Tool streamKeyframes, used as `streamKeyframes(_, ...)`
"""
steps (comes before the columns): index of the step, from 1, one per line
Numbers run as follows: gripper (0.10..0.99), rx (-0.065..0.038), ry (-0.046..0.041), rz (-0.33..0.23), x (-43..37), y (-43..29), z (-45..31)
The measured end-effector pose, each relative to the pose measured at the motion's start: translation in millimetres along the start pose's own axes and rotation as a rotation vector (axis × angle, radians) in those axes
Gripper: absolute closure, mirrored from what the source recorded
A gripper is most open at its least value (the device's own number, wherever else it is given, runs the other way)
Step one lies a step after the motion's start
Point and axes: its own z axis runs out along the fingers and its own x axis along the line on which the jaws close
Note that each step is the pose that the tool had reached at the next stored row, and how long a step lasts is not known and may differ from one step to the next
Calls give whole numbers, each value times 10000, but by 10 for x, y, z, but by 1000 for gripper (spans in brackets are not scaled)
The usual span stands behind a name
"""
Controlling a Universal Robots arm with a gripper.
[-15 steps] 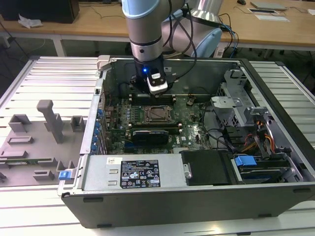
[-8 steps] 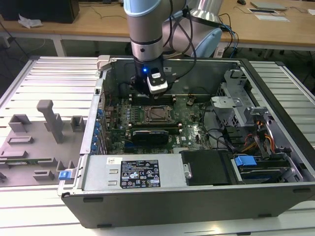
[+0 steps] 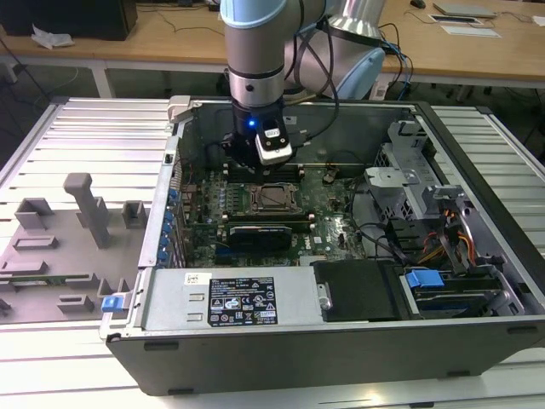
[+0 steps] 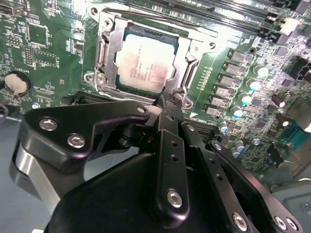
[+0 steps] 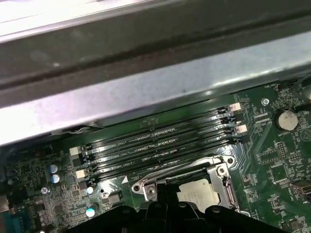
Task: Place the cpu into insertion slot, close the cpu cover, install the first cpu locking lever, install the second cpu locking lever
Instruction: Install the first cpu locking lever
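The cpu (image 4: 145, 62), a pale silvery square chip, lies flat in the socket on the green motherboard; it also shows in the first wrist view as the cpu (image 5: 199, 190). The cpu cover (image 4: 108, 56), a grey metal frame, lies down around it. A thin metal lever (image 5: 170, 170) runs along one edge of the socket. My gripper (image 4: 165, 103) is shut with nothing between its fingers, and its tips hover at the socket's corner beside the cpu. In the exterior view my gripper (image 3: 260, 170) hangs just above the socket (image 3: 272, 198) inside the open computer case.
Black memory slots (image 5: 155, 143) run beside the socket, close under the case wall (image 5: 146, 82). A long black card (image 3: 264, 230) lies on the socket's other side. Drive cage and cables (image 3: 426, 204) fill the exterior view's right. A grey fixture tray (image 3: 60, 247) sits outside the case at the left.
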Motion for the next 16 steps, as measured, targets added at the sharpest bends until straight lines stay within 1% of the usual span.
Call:
streamKeyframes(2,980,-2,2,-9,-8,3,2)
streamKeyframes(5,980,-3,10,-59,-90,22,7)
streamKeyframes(7,980,-10,54,-316,-188,48,16)
streamKeyframes(8,980,-16,79,-491,-212,54,21)
streamKeyframes(11,980,-10,131,-827,-234,58,26)
streamKeyframes(14,980,26,138,-1004,-243,28,25)
streamKeyframes(16,980,59,139,-1074,-251,-4,24)
